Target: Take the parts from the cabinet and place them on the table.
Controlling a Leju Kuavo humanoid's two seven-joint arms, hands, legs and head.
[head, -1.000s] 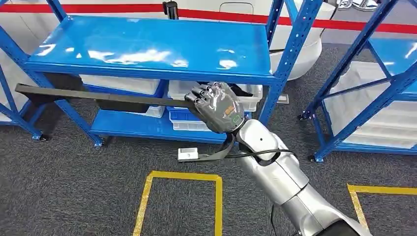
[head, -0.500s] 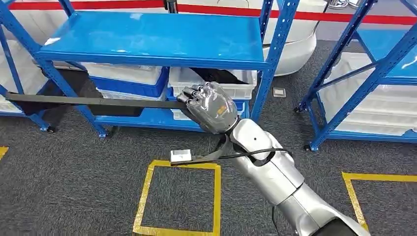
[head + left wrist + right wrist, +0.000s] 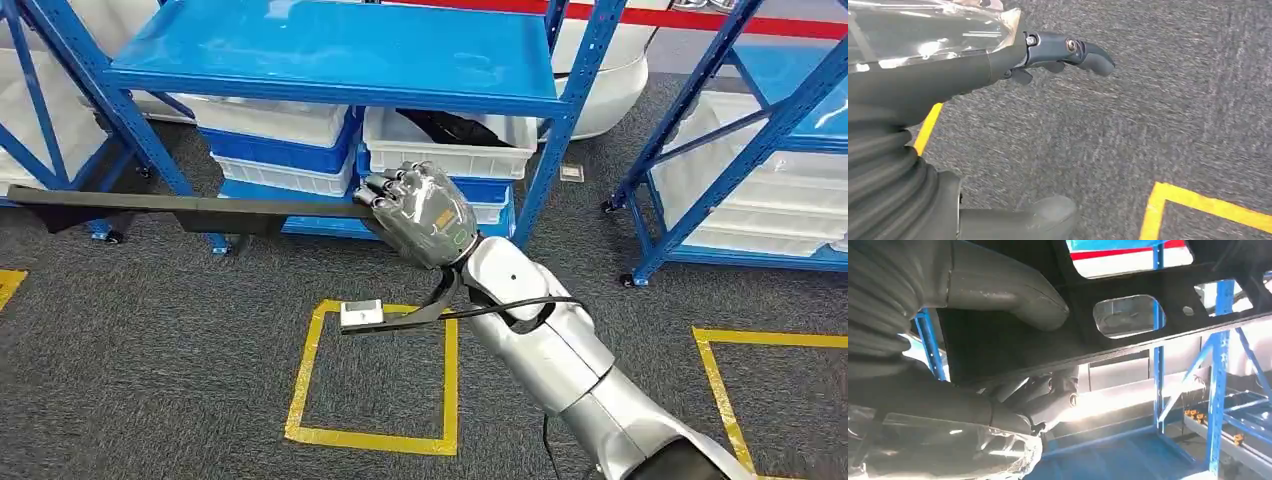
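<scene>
Right hand (image 3: 425, 213) at frame centre grasps one end of long black part (image 3: 180, 206), bar extending to left edge. Left hand (image 3: 923, 75) over grey carpet (image 3: 1158, 115), fingers apart, holding nothing

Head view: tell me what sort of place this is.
Probably a warehouse or factory storeroom: blue steel racks hold white bins, and yellow tape squares mark the grey carpet. The right hand grips a long black part.

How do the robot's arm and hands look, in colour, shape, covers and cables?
The right arm is silver, built of rounded segments, with a black cable looping beside the wrist. The right hand is dark grey under a clear plastic cover, with a small green ring mark. The left hand has a grey ribbed cover and darker fingers.
</scene>
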